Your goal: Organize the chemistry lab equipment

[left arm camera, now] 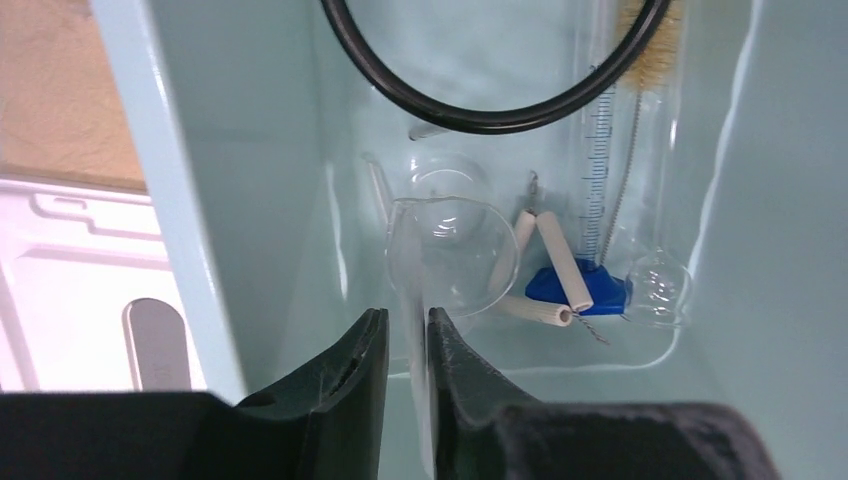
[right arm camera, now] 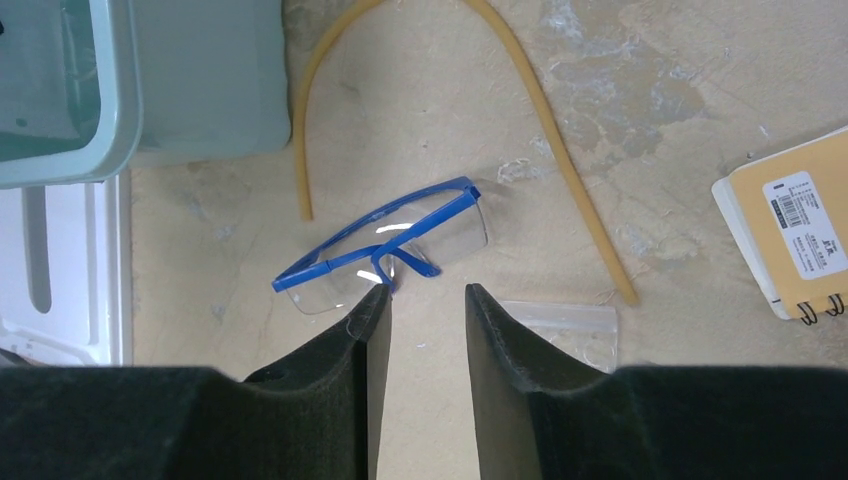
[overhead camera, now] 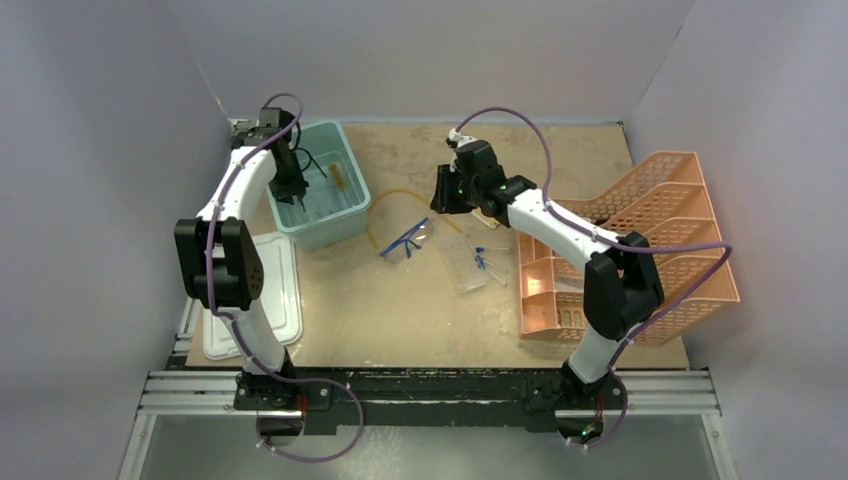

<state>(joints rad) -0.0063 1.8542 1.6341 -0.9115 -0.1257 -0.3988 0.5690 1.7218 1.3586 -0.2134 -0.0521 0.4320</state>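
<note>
My left gripper (left arm camera: 407, 322) reaches down into the teal tub (overhead camera: 352, 170). Its jaws stand slightly apart around a thin, flat whitish sheet; the sheet lies against the right finger and there is a gap at the left finger. Deeper in the tub lie a black ring (left arm camera: 480, 115), a wire triangle (left arm camera: 555, 270) with white sleeves, and a graduated cylinder (left arm camera: 598, 150). My right gripper (right arm camera: 427, 295) hangs open and empty over the table, just short of the blue-framed goggles (right arm camera: 400, 245). Amber tubing (right arm camera: 560, 140) arcs beyond them. The clear rack (overhead camera: 462, 265) and blue-capped tubes (overhead camera: 485, 262) lie mid-table.
The tub's white lid (overhead camera: 275, 300) lies at the front left. An orange tiered mesh tray (overhead camera: 640, 250) fills the right side. A clear plastic bag (right arm camera: 575, 325) and a yellow notebook (right arm camera: 800, 225) lie to the right of my right gripper.
</note>
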